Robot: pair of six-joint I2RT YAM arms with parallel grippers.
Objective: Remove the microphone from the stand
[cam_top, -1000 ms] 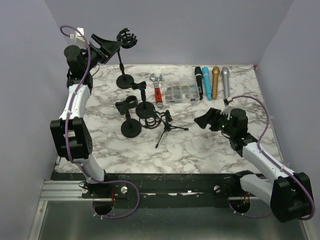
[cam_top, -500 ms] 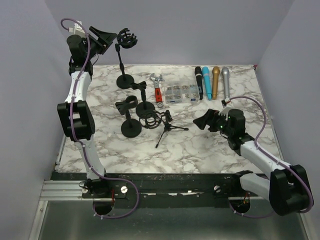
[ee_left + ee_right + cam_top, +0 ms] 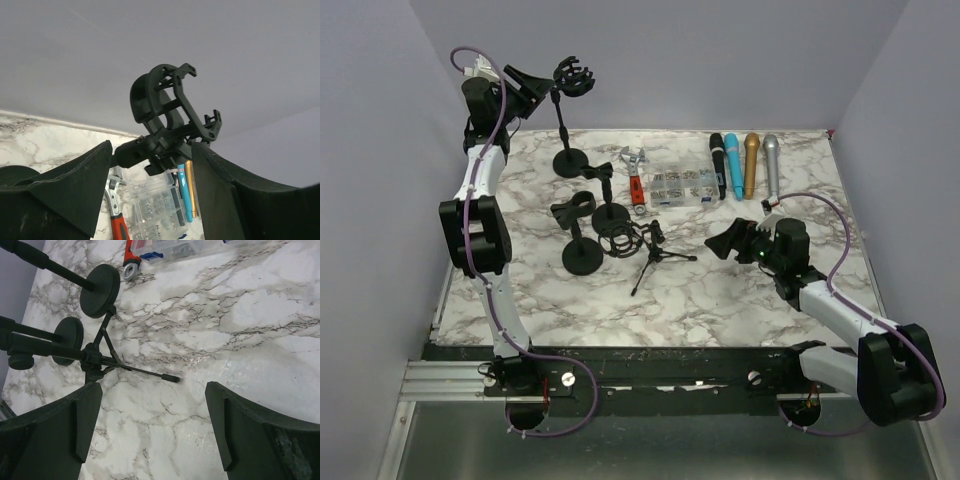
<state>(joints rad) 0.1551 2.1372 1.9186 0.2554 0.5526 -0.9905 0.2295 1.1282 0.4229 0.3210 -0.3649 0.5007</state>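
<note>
Four microphones (image 3: 751, 165) are laid side by side at the far right of the table (image 3: 720, 290). Left gripper (image 3: 538, 90) is raised up just beside the clip (image 3: 574, 77) of the tall stand (image 3: 566, 130), jaws parted partway, nothing pinched. Right gripper (image 3: 725, 243) is held low near the small tripod stand (image 3: 655, 255), jaws spread wide, nothing gripped either.

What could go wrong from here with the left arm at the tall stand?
1. The left gripper straddles the clip of the tall stand, which looks empty; four microphones lie on the table. Closing would grab the clip, not a microphone.
2. The stand's round base is small; pulling its top could tip it toward the wrench.
</note>
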